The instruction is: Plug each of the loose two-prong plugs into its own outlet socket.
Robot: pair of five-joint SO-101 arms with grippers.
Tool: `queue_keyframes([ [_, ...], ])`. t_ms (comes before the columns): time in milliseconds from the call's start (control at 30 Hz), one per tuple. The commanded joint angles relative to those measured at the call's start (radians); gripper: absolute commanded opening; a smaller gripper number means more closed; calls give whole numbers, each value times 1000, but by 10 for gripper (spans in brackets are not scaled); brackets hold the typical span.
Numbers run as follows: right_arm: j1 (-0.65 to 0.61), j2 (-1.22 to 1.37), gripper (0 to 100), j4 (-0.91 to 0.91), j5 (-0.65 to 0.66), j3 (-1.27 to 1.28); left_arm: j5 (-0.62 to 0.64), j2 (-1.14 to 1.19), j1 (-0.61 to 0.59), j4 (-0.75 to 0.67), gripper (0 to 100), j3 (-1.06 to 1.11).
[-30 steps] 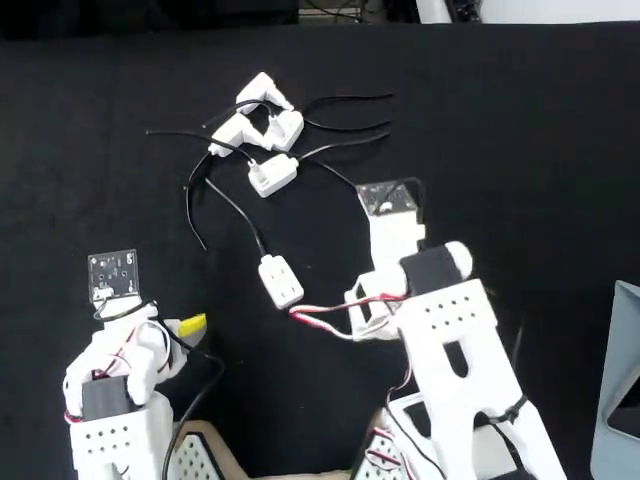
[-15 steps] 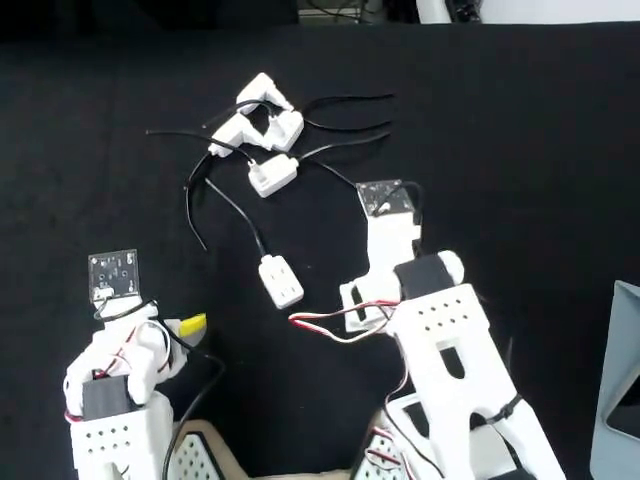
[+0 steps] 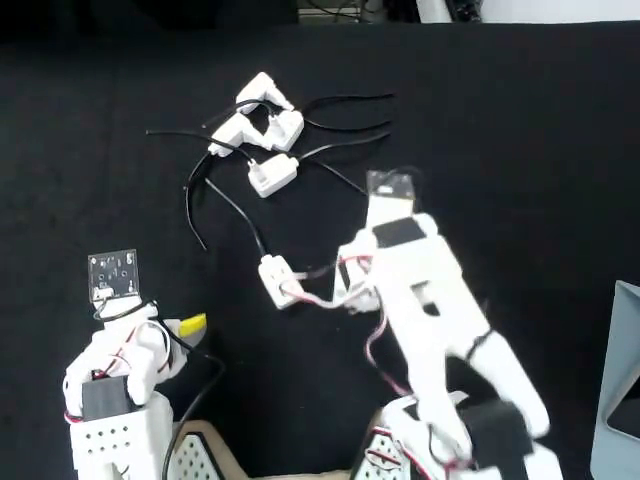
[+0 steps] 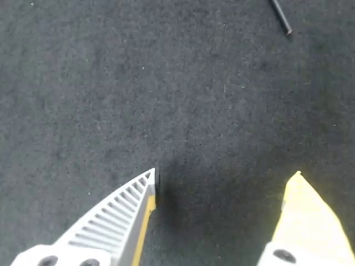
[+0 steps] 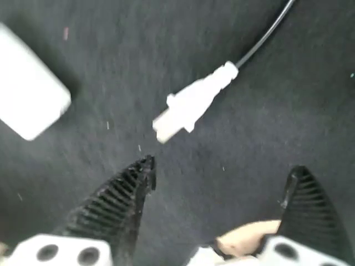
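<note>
While the right claw (image 5: pixel 222 167) gapes, a plug (image 5: pixel 191 105) lies near.

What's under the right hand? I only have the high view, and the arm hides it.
Observer: A white plug lies on the cloth just ahead of the right hand, ungripped.
Operator: Hand open?
Observer: Yes, wide open.
Operator: And the other arm?
Observer: Its left hand is open too, above bare cloth.
</note>
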Motion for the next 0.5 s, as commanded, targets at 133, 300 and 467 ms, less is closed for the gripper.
queue_keyframes([
  [133,60,153,360,-11,-106,-188,9,-3,4,5,354,18],
  [300,63,246,360,-64,-106,-205,9,-3,4,5,354,18],
  [467,57,351,360,-153,-144,-202,9,-3,4,5,354,18],
])
